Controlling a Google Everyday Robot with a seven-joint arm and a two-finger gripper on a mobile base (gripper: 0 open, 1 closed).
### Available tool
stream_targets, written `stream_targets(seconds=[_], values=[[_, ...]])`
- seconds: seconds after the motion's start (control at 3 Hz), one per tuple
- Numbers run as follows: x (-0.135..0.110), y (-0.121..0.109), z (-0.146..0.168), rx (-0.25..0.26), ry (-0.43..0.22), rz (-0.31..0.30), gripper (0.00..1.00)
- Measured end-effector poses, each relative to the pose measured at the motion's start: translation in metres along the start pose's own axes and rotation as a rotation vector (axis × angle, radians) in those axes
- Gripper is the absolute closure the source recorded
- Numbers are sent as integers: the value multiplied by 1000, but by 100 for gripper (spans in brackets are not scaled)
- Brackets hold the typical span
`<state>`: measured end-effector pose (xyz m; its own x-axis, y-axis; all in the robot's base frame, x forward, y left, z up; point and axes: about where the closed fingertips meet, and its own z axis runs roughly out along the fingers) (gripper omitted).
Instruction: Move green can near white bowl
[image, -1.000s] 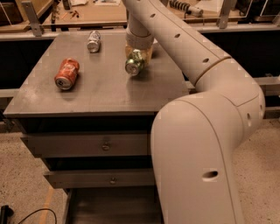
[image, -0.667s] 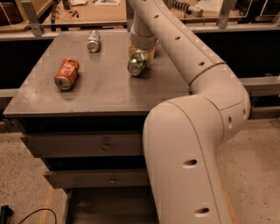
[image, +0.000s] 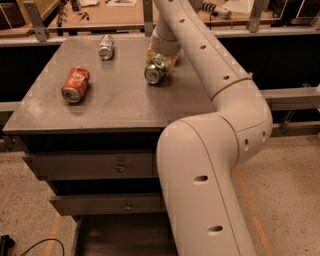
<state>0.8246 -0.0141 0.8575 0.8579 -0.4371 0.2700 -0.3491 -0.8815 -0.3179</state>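
Green can (image: 156, 71) is seen on its side at about 2 o'clock of the tabletop (image: 115, 107) middle. Its silver end is turned to the camera, with the green and white label behind. It is being released by the hand (image: 161, 60), set at its 12 o'clock side. Orange can (image: 75, 84) lies at its 9 o'clock, silver can (image: 106, 46) at 10 o'clock.

Three cans are counted on one table (image: 120, 102): one green can (image: 155, 73), one orange-red can (image: 75, 85), one silver can (image: 106, 46). One gripper (image: 160, 61), far centre, is letting go of the green can.
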Motion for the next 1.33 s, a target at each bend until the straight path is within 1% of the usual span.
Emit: stream_targets(seconds=[0.33,0.67,1.0,1.33], values=[[7,-1,-9,14,16,16,0],[14,4,-47,16,54,58,0],[32,5,-113,67,177,75,0],[55,29,-197,173,364,166,0]])
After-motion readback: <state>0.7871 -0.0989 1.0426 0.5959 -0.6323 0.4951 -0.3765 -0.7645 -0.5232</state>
